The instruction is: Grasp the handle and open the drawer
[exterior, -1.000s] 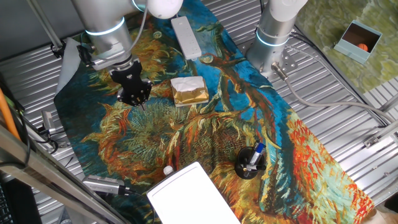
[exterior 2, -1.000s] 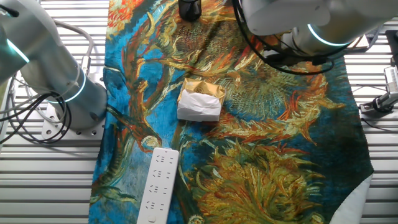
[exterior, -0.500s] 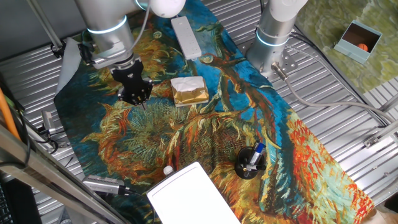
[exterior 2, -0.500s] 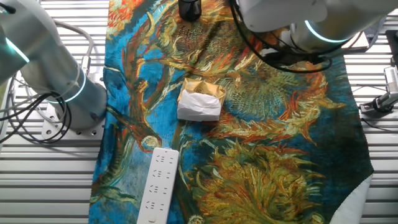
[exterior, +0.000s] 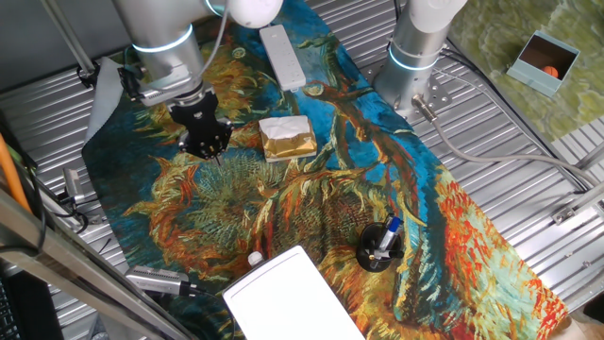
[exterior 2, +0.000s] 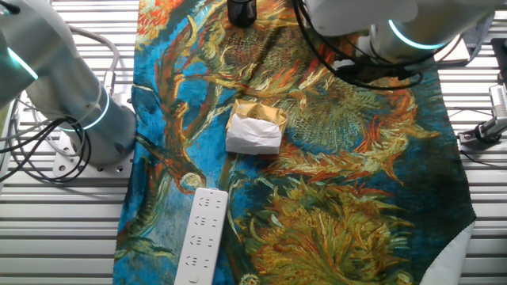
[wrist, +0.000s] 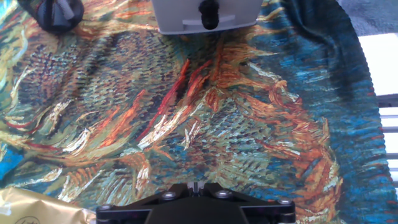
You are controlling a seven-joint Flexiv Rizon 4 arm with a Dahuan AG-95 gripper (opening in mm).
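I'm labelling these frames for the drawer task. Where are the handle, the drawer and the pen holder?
handle [wrist: 208, 12]: hand view, on the knob's front.
drawer [exterior: 293, 295]: one fixed view, on the box's white top, since the front is hidden here.
pen holder [exterior: 379, 249]: one fixed view, on its black rim.

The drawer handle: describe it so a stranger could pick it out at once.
Find the plain white box at the near edge of the painted floral cloth. On its flat front, facing the hand, sits the small round knob. The black round pen holder nearby is larger and dark.
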